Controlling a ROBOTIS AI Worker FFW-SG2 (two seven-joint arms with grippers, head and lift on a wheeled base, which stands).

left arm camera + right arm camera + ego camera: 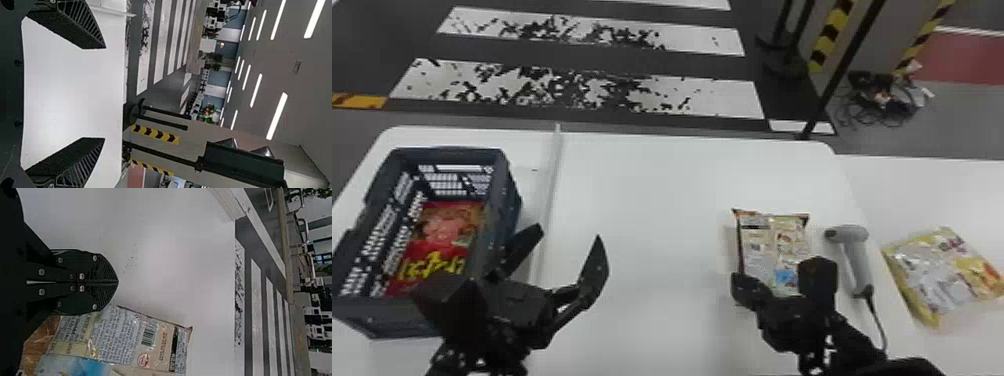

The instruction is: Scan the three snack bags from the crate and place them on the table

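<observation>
Beside right jaws, snack bag (766,245), lying flat

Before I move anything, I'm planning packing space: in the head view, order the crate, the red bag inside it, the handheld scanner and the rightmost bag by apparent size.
1. Crate
2. Rightmost bag and red bag: they look too alike to rank
3. Handheld scanner
</observation>
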